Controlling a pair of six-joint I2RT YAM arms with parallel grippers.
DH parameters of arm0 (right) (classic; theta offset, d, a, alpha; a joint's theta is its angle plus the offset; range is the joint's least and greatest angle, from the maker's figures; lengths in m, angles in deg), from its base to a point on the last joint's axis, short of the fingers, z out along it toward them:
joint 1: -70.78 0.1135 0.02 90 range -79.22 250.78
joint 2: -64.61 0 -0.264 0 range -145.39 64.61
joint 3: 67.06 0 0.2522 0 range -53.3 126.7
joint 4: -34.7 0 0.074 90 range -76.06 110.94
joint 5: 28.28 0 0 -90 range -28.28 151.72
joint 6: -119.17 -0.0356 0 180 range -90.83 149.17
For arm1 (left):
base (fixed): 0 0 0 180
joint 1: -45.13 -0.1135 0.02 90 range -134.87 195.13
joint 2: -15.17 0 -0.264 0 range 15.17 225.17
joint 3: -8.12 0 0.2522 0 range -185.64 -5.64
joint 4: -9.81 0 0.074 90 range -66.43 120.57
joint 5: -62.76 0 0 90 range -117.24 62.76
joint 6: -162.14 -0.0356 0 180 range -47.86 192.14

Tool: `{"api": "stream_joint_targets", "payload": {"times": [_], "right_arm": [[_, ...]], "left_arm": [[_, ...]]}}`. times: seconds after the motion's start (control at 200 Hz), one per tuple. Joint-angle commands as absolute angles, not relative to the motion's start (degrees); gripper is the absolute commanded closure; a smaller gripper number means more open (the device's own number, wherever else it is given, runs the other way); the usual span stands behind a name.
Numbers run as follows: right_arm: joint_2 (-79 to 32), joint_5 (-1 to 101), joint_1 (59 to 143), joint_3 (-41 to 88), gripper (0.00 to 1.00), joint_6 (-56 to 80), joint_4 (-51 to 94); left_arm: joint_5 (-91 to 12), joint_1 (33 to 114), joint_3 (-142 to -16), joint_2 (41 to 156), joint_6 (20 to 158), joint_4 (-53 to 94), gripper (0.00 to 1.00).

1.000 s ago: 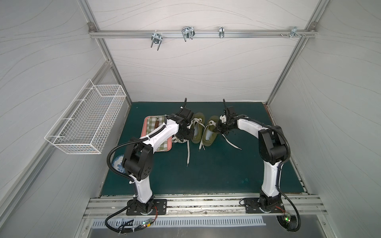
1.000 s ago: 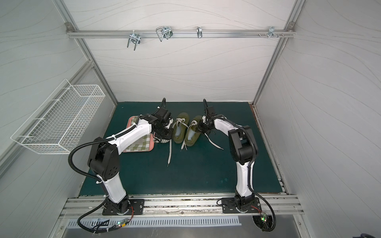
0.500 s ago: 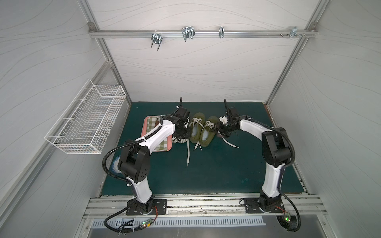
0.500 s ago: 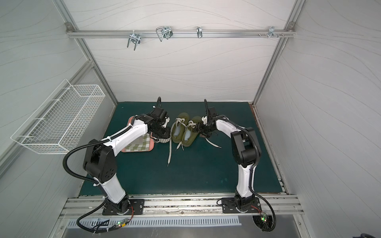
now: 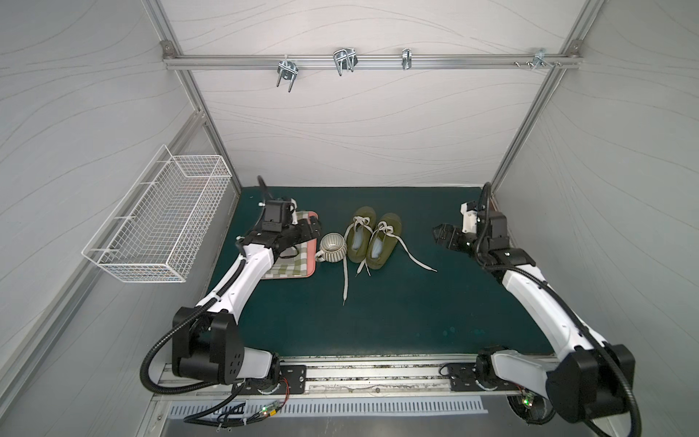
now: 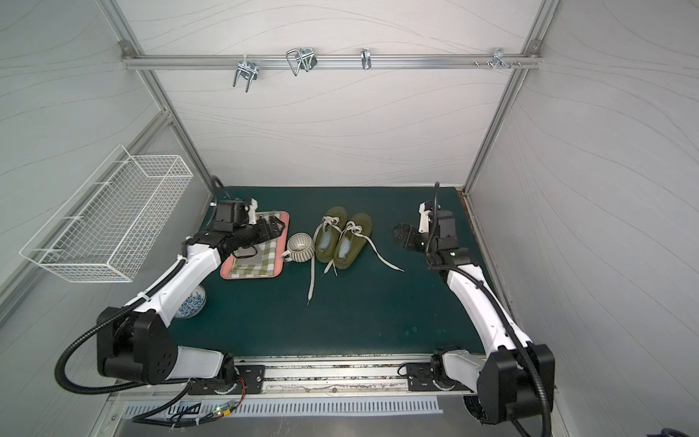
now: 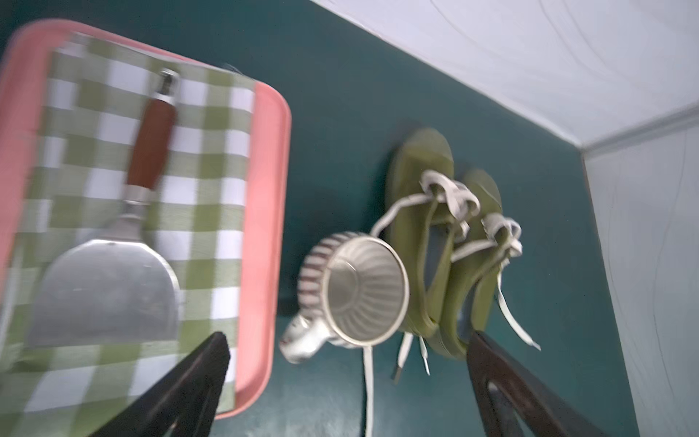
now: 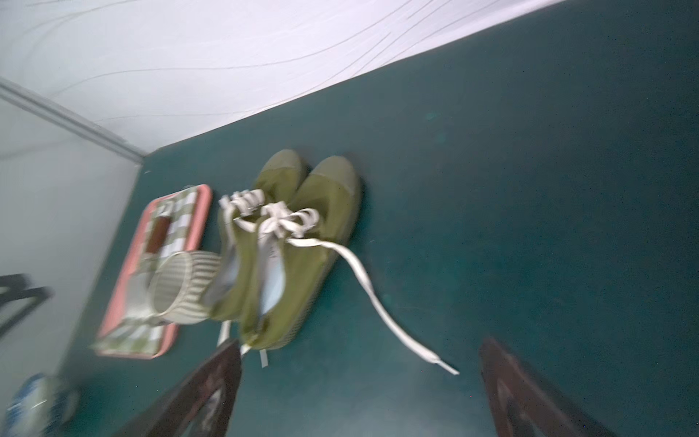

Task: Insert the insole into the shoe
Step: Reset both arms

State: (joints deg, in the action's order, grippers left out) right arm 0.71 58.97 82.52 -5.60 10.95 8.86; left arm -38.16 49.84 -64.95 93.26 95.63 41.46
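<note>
grippers: left gripper (image 5: 313,229) jaws wide, empty, over pink tray (image 5: 311,261); right gripper (image 5: 438,235) jaws wide, empty | olive shoes (image 5: 372,242) at frame centre between them, toes toward back wall, pale insoles (image 5: 378,249) inside | left gripper nearer, striped mug (image 5: 333,248) between

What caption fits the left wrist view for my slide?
Open fingers frame a ribbed ceramic mug between a pink tray holding a wood-handled steel spatula and olive-green laced shoes.

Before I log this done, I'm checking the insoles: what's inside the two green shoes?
A pale insole lies in the shoe beside the cup, a second insole in the other shoe. Their front ends, under the laces, are hidden.
</note>
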Motion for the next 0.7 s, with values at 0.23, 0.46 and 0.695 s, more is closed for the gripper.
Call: {"api": "stream_joint_targets", "payload": {"times": [0.23, 0.46, 0.695], "right_arm": [[-1.8, 76.8, 76.2, -18.7, 0.01, 22.2, 35.4], [-3.8, 72.8, 71.5, -26.5, 0.01, 18.3, 46.8], [-8.9, 70.3, 71.5, -32.6, 0.01, 20.7, 62.9]], "left_arm": [[-16.6, 46.9, -53.4, 84.7, 82.4, 22.9, 0.01], [-11.7, 46.8, -34.8, 83.0, 78.5, 0.3, 0.01], [-6.6, 46.0, -33.0, 97.9, 77.4, -12.6, 0.02]]}}
